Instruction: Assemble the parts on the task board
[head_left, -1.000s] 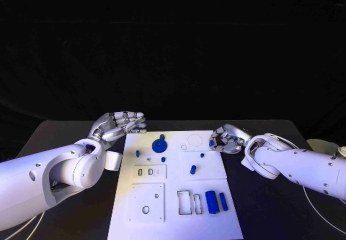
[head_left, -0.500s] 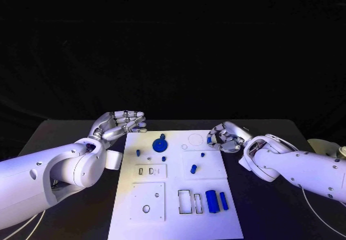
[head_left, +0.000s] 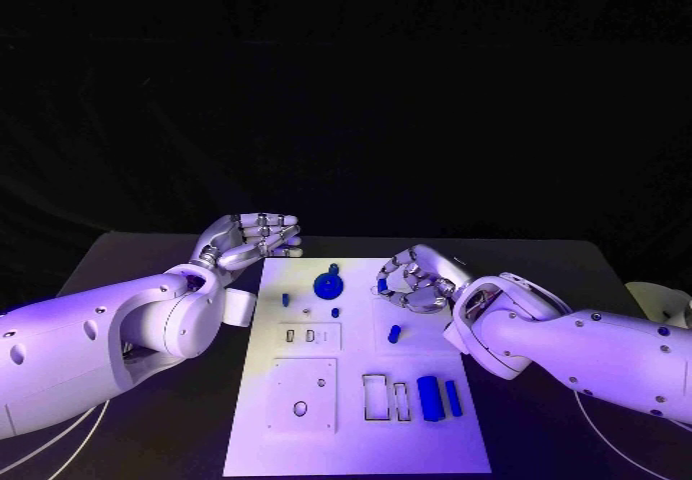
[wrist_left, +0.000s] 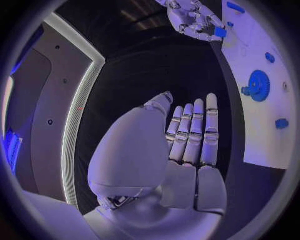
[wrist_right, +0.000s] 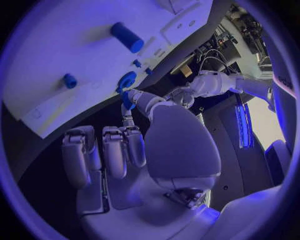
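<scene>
The task board (head_left: 353, 420) is a long white plate lying in the middle of the black table (head_left: 144, 250), running away from the robot. On its far part a blue gear (head_left: 329, 286) sits flat, with a small blue peg (head_left: 286, 299) just to its left and another small blue piece (head_left: 336, 312) just nearer. A short blue pin (head_left: 394, 334) lies tilted toward the board's right side. Near the close end, a blue cylinder (head_left: 430, 398) and a slimmer blue bar (head_left: 453, 398) lie side by side, just right of two narrow rectangular slots (head_left: 375, 396). Left of those is a raised square panel with an oval hole (head_left: 300, 408).

The right hand (head_left: 413, 283) hovers over the board's far right edge with its fingers curled in; it pinches a small blue part (wrist_left: 220, 32) at the fingertips, seen also as a blue piece against its thumb in the right wrist view (wrist_right: 127, 98).

The left hand (head_left: 248, 240) is raised beside the board's far left corner, off the plate, its fingers held straight and close together, holding nothing. Its wrist view shows the flat palm and fingers (wrist_left: 194, 135) with the gear on the board beyond.
</scene>
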